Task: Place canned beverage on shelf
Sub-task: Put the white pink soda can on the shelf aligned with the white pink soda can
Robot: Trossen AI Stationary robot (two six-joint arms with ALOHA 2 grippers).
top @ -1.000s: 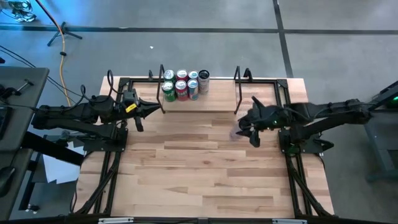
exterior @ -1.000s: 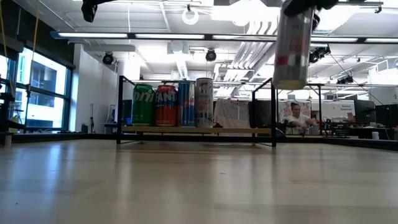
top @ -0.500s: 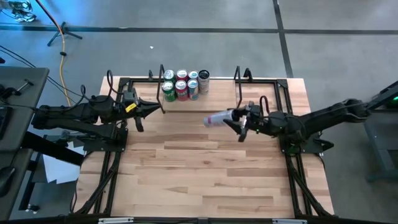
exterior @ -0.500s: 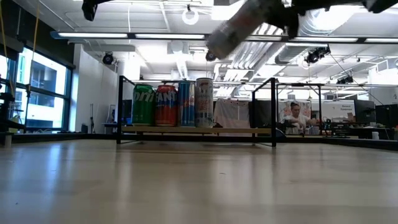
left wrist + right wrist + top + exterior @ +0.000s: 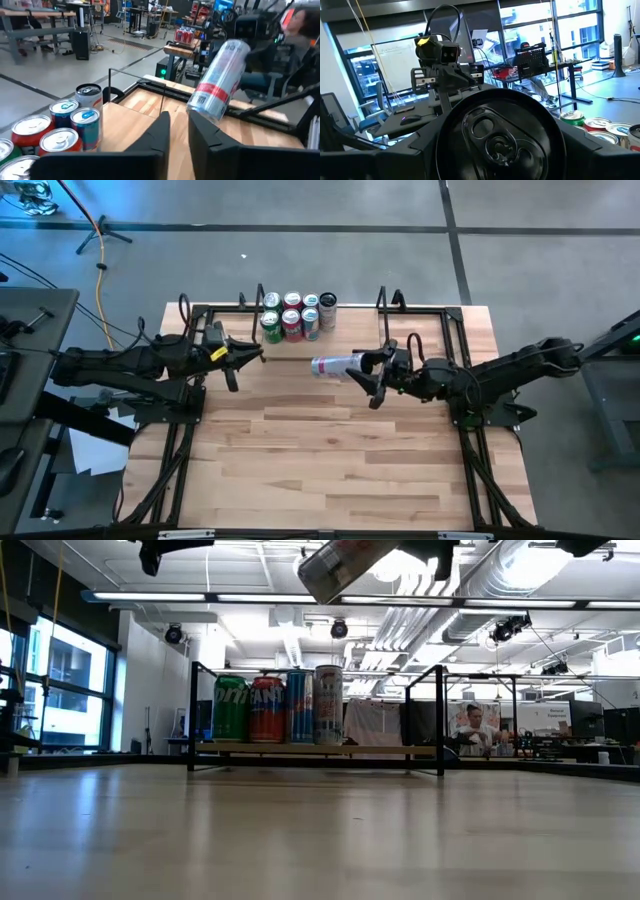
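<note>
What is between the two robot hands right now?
A can and some bare tabletop, seen from the high view. The right hand holds the can tilted toward the left hand; a gap remains.

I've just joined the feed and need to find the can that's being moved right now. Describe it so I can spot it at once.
Start at the shelf along the table's far edge, where a cluster of cans stands upright at its left end. The can you want is off the shelf, held in the air by the right pincer. It alone lies tilted sideways, silvery with a red band.
</note>
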